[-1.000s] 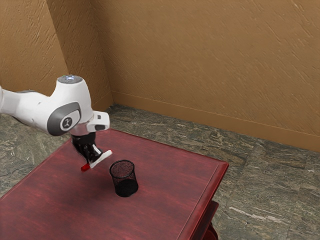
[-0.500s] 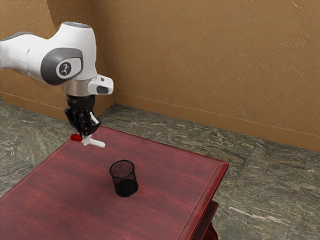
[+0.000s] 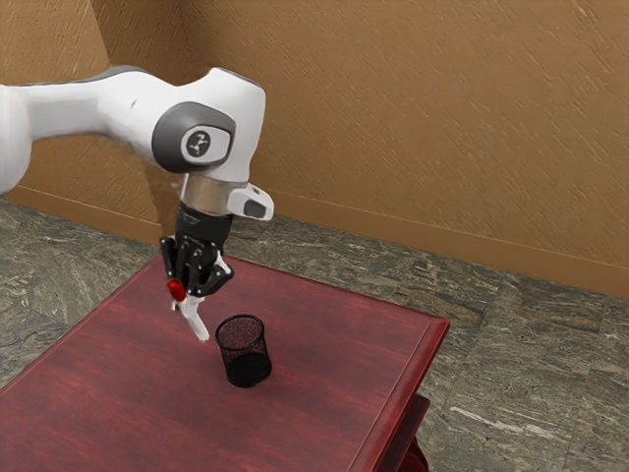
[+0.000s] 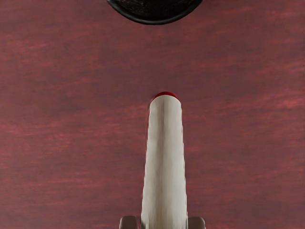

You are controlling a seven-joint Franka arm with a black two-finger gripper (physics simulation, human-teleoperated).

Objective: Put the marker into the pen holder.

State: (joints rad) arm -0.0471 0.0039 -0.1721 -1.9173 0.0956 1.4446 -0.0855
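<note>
Black mesh pen holder (image 3: 248, 366) upright on table (image 3: 324, 383), marker (image 3: 198, 323) outside, in hand (image 3: 193, 291)

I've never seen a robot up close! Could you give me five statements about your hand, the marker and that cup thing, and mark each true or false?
1. My gripper has the marker pinched between its two fingers. True.
2. The marker is already inside the pen holder. False: it is outside the pen holder, in my gripper.
3. The pen holder stands upright on the table. True.
4. The pen holder is solid white. False: it is black mesh.
5. The marker is white and red. True.
</note>
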